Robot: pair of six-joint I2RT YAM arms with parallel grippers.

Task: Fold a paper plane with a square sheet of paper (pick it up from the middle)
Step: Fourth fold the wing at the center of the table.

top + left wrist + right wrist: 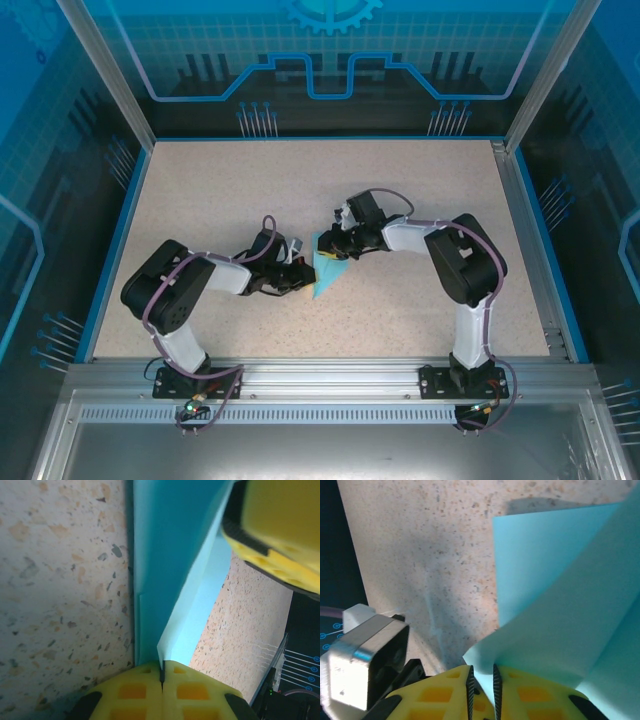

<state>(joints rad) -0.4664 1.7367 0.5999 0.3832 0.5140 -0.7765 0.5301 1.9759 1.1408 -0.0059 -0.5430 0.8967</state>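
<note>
Paper (pixel 328 268), well off every table (pixel 200 180) edge, is clamped by left gripper (pixel 161 672); edges should be aligned before the crease is pressed

Paper plane (pixel 325 268) at table (pixel 400 190) centre

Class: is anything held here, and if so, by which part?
The left gripper pinches the blue paper at a raised fold's tip. Whether the right gripper, jaws slightly apart, grips it is unclear.
</note>
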